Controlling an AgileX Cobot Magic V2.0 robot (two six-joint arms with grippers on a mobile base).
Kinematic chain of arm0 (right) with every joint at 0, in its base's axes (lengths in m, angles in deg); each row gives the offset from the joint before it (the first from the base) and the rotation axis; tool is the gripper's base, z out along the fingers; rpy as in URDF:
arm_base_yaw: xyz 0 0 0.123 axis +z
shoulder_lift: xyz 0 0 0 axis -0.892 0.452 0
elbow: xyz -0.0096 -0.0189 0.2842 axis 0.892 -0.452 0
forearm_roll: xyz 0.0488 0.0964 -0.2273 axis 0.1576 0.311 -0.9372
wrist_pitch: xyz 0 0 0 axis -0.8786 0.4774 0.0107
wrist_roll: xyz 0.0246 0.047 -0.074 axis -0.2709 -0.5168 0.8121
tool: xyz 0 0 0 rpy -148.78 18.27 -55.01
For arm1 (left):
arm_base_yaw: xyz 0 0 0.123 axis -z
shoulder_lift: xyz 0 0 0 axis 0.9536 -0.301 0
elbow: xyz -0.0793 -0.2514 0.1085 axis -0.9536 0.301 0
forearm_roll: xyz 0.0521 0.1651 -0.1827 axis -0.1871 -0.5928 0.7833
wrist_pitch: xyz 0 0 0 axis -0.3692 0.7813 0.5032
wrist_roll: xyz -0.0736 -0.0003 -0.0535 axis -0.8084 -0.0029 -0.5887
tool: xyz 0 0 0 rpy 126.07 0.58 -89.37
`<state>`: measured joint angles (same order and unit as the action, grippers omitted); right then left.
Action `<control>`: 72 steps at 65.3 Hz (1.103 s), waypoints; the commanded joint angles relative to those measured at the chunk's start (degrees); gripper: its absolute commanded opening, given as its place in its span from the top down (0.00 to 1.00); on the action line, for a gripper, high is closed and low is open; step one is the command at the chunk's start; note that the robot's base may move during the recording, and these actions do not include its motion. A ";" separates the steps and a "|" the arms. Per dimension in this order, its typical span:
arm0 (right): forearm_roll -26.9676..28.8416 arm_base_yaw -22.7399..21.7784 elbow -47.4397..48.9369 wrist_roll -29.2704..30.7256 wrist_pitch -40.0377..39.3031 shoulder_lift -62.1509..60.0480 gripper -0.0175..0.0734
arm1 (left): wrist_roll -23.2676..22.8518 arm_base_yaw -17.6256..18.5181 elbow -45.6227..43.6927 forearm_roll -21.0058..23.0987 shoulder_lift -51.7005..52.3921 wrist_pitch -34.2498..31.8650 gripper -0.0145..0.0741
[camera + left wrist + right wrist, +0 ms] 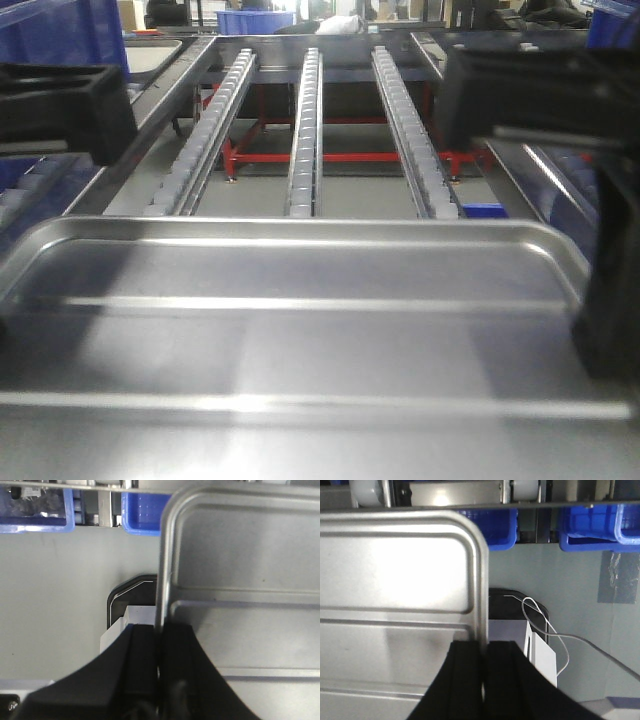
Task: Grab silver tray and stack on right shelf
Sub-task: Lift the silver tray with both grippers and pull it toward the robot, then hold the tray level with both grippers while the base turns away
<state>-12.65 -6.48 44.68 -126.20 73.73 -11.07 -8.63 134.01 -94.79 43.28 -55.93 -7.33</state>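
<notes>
One silver tray (300,340) with two ribs fills the lower frame, below the right shelf's (303,130) three roller rails (406,120). The left gripper (160,655) and the right gripper (484,665) each clamp its rim.

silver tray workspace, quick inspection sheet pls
surface: no table seen; grey floor below the tray
job's things: silver tray held level, in front of the right shelf roller rails
clutter: nothing seen
grippers: left gripper shut on the left rim; right gripper shut on the right rim
cables: thin white cable loops loose below the right side
surroundings: blue bins, red frame under the shelf
</notes>
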 commanded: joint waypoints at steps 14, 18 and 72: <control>-4.81 6.30 -0.11 -6.80 3.51 -2.96 0.72 | -6.10 6.71 -1.06 -2.34 2.22 2.86 0.94; -4.89 6.31 -0.11 -6.80 4.46 -3.05 0.72 | -6.57 7.59 -0.84 -1.88 2.45 2.74 0.94; -5.85 6.31 -0.05 -7.15 3.76 -3.53 0.72 | -8.89 8.24 2.89 -4.30 7.60 5.65 0.94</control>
<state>-15.33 -0.05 43.34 -132.95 74.68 -13.29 -17.13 141.91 -90.65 41.94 -49.27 -6.54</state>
